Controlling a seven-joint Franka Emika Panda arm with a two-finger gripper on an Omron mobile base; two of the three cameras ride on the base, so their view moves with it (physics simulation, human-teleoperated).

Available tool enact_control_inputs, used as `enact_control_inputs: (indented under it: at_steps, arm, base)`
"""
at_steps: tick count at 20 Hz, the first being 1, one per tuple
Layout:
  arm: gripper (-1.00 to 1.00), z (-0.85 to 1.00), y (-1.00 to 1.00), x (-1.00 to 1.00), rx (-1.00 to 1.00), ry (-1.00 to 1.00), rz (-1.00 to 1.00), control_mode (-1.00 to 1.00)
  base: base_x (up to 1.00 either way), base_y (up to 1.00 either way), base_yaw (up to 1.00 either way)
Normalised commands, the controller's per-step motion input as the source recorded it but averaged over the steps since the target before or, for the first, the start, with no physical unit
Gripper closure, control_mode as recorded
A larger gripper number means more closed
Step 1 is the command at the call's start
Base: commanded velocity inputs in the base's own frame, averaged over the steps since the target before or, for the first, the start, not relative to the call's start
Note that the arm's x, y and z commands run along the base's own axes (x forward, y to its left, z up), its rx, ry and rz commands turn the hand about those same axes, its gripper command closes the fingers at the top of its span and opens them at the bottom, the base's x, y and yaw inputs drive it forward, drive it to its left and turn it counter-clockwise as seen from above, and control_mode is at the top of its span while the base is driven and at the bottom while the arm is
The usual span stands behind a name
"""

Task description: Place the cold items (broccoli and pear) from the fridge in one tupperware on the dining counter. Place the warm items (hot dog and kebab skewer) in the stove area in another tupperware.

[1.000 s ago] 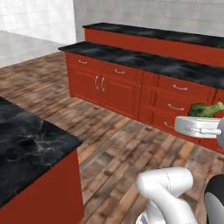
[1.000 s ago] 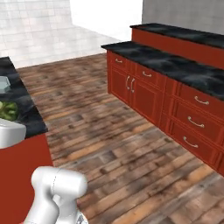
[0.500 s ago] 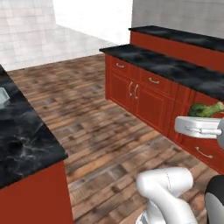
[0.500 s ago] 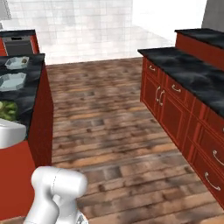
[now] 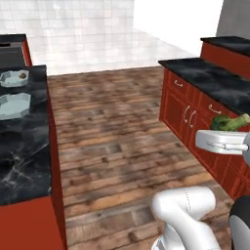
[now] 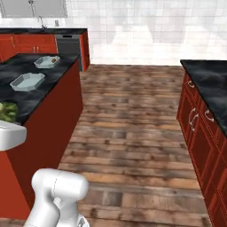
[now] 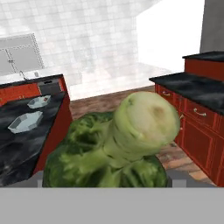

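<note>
I have the broccoli [image 7: 111, 148] right up against the hand camera, its pale cut stem pointing at the lens and the dark green florets bunched below it. In the left base view the same broccoli [image 5: 229, 122] sits on top of the white gripper [image 5: 224, 141] at the right edge, and in the right base view a patch of its green [image 6: 8, 111] shows at the left edge above the white hand. From what I see the jaws stand wide and are clamped on the broccoli, and the finger tips themselves show on either side of it. To my left runs the dining counter [image 5: 22, 161], black marble top over red sides. Two pale tupperware containers rest on it, well apart from the hand: the nearer tupperware [image 5: 13, 105] looks bare inside, and the farther tupperware [image 5: 14, 78] has a small brownish thing in it that I cannot make out. Both also show from the right base camera, nearer [image 6: 27, 81] and farther [image 6: 47, 61]. On my right stand red cabinets [image 5: 188, 117] under a dark top, with wooden plank floor [image 5: 117, 132] between the two sides.
</note>
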Motion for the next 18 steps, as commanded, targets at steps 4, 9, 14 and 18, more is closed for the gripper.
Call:
enact_control_inputs:
  at_steps: [4, 9, 14, 18]
  arm:
    - [1.0, 0.0, 0.0, 0.0, 0.0, 0.0, 0.0, 1.0]
    - [1.0, 0.0, 0.0, 0.0, 0.0, 0.0, 0.0, 1.0]
    - [1.0, 0.0, 0.0, 0.0, 0.0, 0.0, 0.0, 1.0]
    - [1.0, 0.0, 0.0, 0.0, 0.0, 0.0, 0.0, 1.0]
  base:
    - [0.87, -0.71, 0.54]
    - [0.87, -0.7, 0.54]
    - [0.89, -0.69, 0.54]
    - [0.91, -0.69, 0.54]
